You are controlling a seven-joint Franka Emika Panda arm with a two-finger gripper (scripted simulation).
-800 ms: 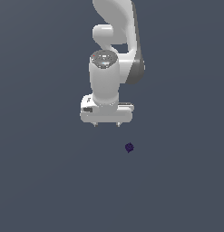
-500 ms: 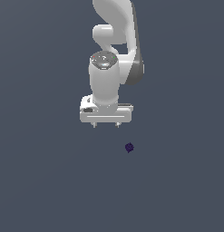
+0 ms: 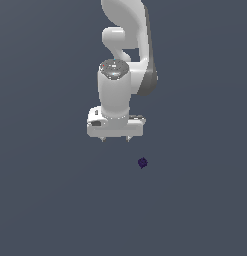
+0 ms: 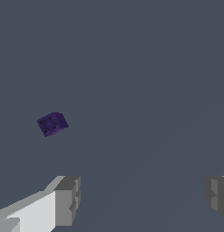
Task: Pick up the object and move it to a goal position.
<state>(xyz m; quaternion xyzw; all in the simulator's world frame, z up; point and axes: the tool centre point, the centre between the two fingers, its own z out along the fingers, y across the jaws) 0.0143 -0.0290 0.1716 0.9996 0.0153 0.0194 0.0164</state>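
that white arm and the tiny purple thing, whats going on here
A simulated white robot arm is set to pick up the small dark purple object and carry it to a goal spot. At this moment nothing is held: the gripper is open, its fingers spread wide and empty. The object sits apart from it on the plain grey surface, below and towards the exterior view's right of the gripper. The wrist view shows it as a small blocky piece, outside the gap between the fingers.

The object [image 3: 142, 162] [image 4: 52, 123] is dark purple with darker dots; the gripper [image 3: 115, 139] is white with grey pads [image 4: 68, 200].
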